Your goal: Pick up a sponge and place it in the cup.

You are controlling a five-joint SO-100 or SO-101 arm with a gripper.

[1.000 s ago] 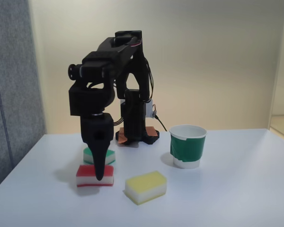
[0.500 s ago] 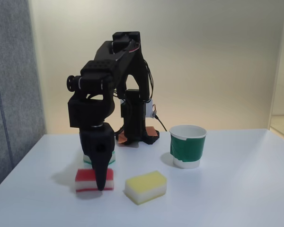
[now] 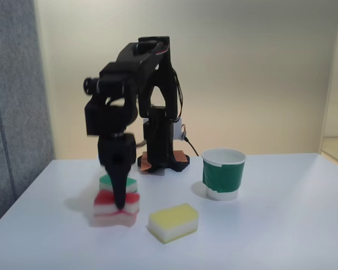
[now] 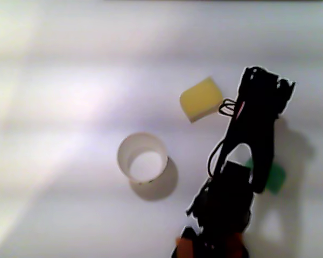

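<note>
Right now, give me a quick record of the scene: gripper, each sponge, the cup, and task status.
gripper: shut on the red sponge, pinching its middle
red sponge: squeezed, blurred, at or just off the table
green sponge: on table behind the red one
yellow sponge: on table, untouched
cup: upright, empty in the other view
status: sponge grasped, not yet in cup

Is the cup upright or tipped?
Upright. In the fixed view the cup stands on its base, and the other view shows its open mouth.
</note>
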